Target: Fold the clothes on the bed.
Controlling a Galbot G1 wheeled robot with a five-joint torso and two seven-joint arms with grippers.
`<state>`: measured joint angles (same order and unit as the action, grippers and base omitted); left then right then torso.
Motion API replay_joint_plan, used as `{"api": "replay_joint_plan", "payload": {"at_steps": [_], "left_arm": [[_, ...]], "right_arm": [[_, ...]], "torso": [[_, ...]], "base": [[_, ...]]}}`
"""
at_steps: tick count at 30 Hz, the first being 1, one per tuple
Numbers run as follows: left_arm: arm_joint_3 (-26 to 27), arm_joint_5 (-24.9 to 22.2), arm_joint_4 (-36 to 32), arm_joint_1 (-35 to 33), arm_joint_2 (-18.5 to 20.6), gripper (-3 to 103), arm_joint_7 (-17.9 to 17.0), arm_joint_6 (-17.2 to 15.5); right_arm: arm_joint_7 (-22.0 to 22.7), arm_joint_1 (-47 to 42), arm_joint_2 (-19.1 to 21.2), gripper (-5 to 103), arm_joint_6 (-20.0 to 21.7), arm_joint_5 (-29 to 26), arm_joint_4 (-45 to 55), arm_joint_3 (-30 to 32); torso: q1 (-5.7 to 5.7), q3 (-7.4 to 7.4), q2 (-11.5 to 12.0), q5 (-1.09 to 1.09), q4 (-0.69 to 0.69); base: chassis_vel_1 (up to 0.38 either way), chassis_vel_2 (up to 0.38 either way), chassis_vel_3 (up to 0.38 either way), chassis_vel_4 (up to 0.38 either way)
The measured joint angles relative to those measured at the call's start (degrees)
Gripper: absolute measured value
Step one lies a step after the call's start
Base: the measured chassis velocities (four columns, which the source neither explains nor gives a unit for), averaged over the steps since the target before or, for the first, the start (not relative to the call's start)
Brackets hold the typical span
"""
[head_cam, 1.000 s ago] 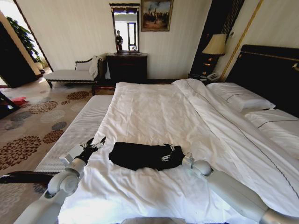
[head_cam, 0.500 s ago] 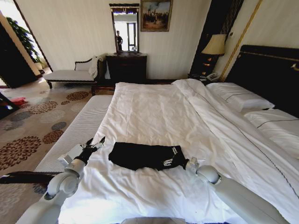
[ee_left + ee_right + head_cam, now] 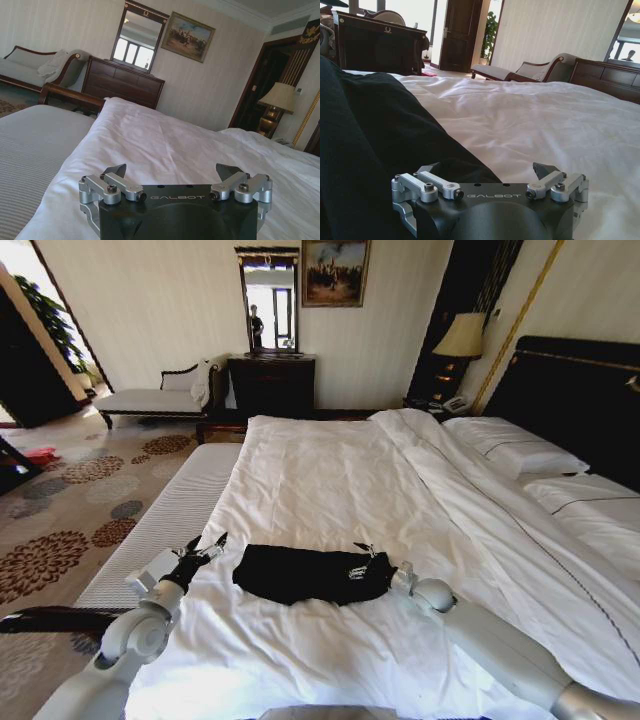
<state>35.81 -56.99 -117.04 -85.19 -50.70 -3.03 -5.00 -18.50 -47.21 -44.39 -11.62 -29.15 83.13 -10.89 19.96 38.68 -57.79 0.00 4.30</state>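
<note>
The black T-shirt (image 3: 310,573) lies near the foot of the bed (image 3: 340,480), already gathered into a long, low bundle running crosswise, its white lettering showing at the 3 o'clock end. The fabric looks soft and loosely stacked, with uneven edges and a rounded, puffy outline, so I judge the fold tidy but not crisp.

The right gripper (image 3: 378,558) sits at the bundle's 3 o'clock end, touching or just beside the cloth. In the right wrist view its jaws stand apart with nothing between them, and the black cloth (image 3: 365,150) lies right beside one finger (image 3: 427,170). The left gripper (image 3: 205,546) hovers just off the bundle's 9 o'clock end, above the white duvet (image 3: 165,145), its jaws also apart and empty.

The risk here, as I judge it, is a snag: an open fingertip lying against loose cloth could drag a layer along and spill the fold open. A pinch taken too shallow might catch only the top layer, or take up the duvet with it.
</note>
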Motion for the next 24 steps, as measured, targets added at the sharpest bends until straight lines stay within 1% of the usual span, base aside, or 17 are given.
{"api": "replay_joint_plan", "payload": {"at_steps": [3,5,8,9,11,14,15,18,21,24], "left_arm": [[-0.2,0.0,0.0,0.0,0.0,100,0.0,0.0],[-0.8,0.9,0.2,0.1,-0.1,100,0.2,0.0],[-1.1,1.3,0.3,0.1,-0.1,100,0.3,0.1],[-1.3,1.6,0.4,0.2,-0.1,100,0.5,0.2],[-1.4,1.7,0.4,0.2,-0.1,100,0.5,0.2],[-1.6,2.1,0.6,0.3,0.1,100,0.8,0.4],[-1.6,2.1,0.6,0.3,0.1,100,0.8,0.4],[-1.9,2.7,0.7,0.4,0.0,100,1.0,0.5],[-2.1,2.8,0.7,0.5,-0.1,100,1.0,0.6],[-2.2,2.8,0.8,0.5,-0.2,100,1.0,0.6]], "right_arm": [[0.0,0.2,-0.1,100,-0.1,0.2,-0.2,-0.3],[-0.3,-0.6,0.3,100,-0.6,1.6,-0.2,-0.6],[-0.6,-1.7,0.8,100,-0.9,2.3,0.4,-0.6],[-0.7,-3.1,1.4,100,-1.0,3.0,1.4,-0.5],[-0.7,-4.0,1.8,100,-1.1,3.5,2.2,-0.3],[-0.5,-7.0,4.0,100,-1.1,4.2,6.6,0.6],[-0.5,-7.0,4.0,100,-1.1,4.2,6.6,0.6],[-0.2,-10.6,6.0,100,-0.8,5.6,11.3,2.5],[-0.2,-13.1,6.8,100,-0.8,6.8,12.9,4.1],[-0.3,-14.7,6.8,100,-0.9,7.6,13.1,5.7]], "torso": [[0.00,0.00,0.0,0.00,0.00],[0.00,0.00,0.0,0.00,0.00],[0.00,0.00,0.0,0.00,0.01],[0.00,0.00,0.0,0.01,0.03],[0.00,0.00,0.0,0.01,0.03],[0.00,0.00,0.0,0.00,0.01],[0.00,0.00,0.0,0.00,0.01],[0.00,-0.01,0.0,0.00,0.01],[0.00,-0.01,0.0,0.00,0.02],[0.00,-0.01,0.0,0.01,0.02]], "base": [[0.000,0.000,0.000,0.000],[0.000,0.000,0.000,0.000],[0.000,0.000,0.000,0.000],[0.000,0.000,0.000,0.000],[0.000,0.000,0.000,0.000],[0.000,0.000,0.000,0.000],[0.000,0.000,0.000,0.000],[0.000,0.000,0.000,0.000],[0.000,0.000,0.000,0.000],[0.000,0.000,0.000,0.000]]}}
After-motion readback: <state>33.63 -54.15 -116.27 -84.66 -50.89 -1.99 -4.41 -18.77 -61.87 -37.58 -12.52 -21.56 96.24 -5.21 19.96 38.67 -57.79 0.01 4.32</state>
